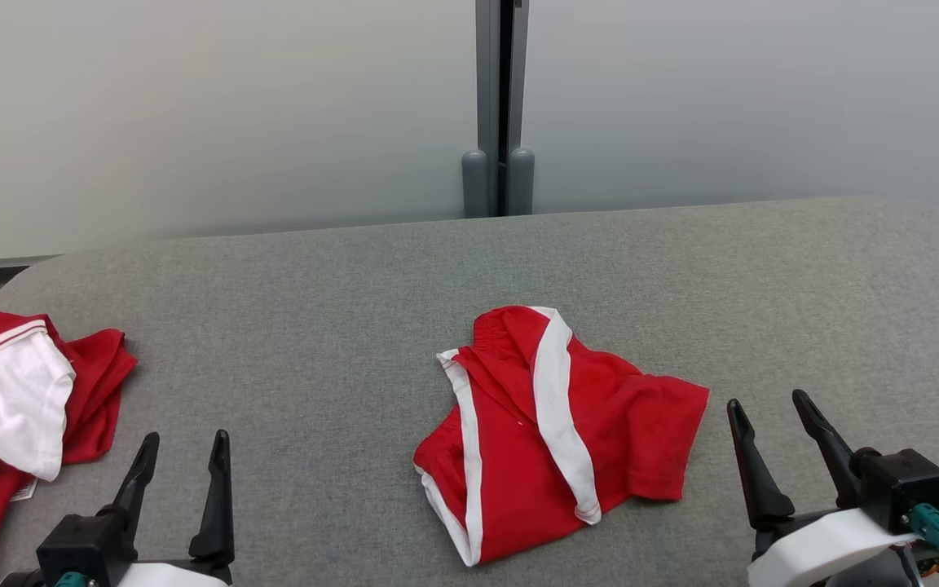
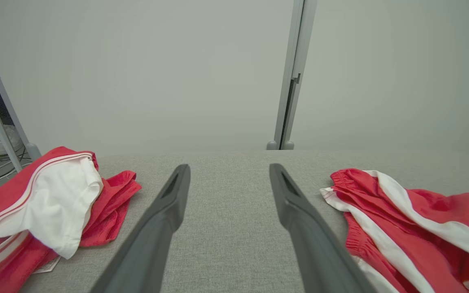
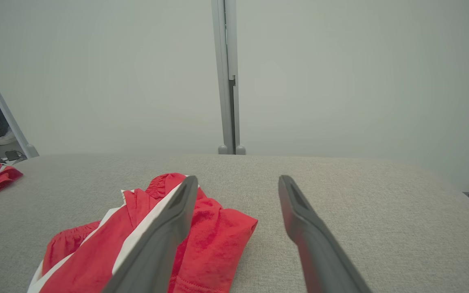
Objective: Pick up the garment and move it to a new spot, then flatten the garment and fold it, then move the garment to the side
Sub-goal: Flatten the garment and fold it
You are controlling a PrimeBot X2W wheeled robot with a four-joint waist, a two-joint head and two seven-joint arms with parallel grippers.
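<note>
Standing open and empty at the near edge of the grey tabletop [image 1: 315,326], the left gripper [image 1: 185,440] and right gripper [image 1: 767,401] flank the rumpled red-and-white garment [image 1: 551,432] lying mid-tabletop, so the pickup looks not yet begun and the next move calls for reaching in to pinch an edge.

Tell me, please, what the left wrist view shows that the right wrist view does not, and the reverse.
Left wrist view: the open left pincer, plus white fabric and a label on the side pile. Right wrist view: the open right pincer and the red shorts' leg hem. Both: those shorts, the grey table, the grey post.
</note>
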